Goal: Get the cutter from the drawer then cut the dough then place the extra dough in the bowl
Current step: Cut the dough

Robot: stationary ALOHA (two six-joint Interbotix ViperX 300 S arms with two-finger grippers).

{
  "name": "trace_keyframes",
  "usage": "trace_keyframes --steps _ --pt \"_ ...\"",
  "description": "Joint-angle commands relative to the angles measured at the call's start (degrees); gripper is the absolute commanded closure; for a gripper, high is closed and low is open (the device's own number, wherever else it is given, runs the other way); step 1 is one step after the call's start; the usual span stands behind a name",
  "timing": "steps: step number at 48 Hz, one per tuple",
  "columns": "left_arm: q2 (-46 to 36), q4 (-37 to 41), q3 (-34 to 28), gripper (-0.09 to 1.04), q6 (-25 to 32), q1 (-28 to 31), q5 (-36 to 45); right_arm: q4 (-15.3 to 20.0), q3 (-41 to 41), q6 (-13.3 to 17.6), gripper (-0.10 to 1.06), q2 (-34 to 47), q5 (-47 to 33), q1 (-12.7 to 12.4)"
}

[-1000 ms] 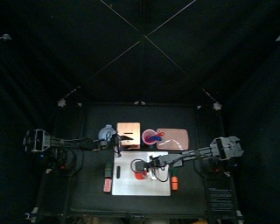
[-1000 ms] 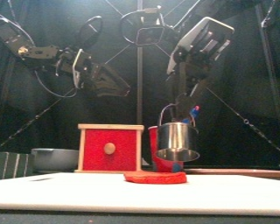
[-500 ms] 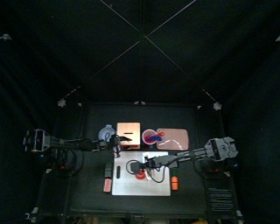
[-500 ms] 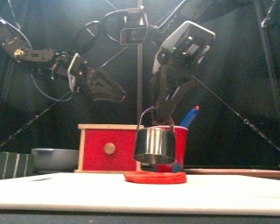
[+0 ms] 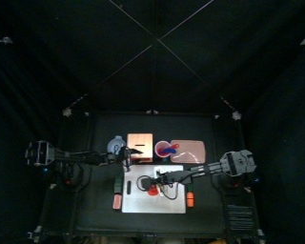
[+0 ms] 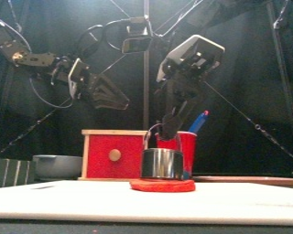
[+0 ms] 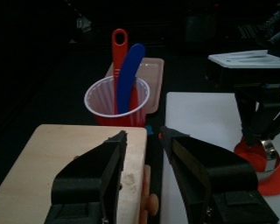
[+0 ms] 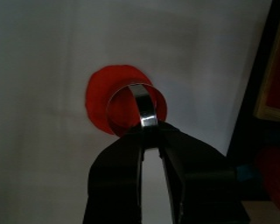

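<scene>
My right claw (image 8: 146, 131), clamped on the cutter (image 6: 163, 164), holds it on the dough (image 6: 174, 186); moving scraps to the bowl (image 6: 58, 165) is left.

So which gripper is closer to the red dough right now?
Right. The right gripper is directly above the dough, holding the cutter that stands on it. The left gripper hangs over the wooden box, left of the dough and farther back.

Black counter (image 5: 94, 214) has the white cutting board (image 5: 149, 202) lying flat up front. Behind it sit the wooden box (image 6: 116, 155) with its red drawer front, a blue-grey bowl (image 6: 58, 165) off to the left, and a pink tray (image 5: 193, 149) on the right.
</scene>
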Motion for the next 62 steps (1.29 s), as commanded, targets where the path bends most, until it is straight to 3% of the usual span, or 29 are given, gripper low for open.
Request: trace_keyframes --steps 1,47,62 --pt "-0.2 -0.1 -0.7 0.17 0.1 0.0 -0.5 0.0 -1.3 0.1 0.49 -1.4 -0.1 0.7" --pt "0.8 -0.1 -0.6 0.17 0.1 0.2 -0.4 -5.1 -4.0 0.1 0.49 0.0 2.5 1.8" --pt "0.8 -0.1 -0.5 0.17 0.1 0.2 -0.4 -4.0 -4.0 0.0 0.46 1.3 1.2 2.1"
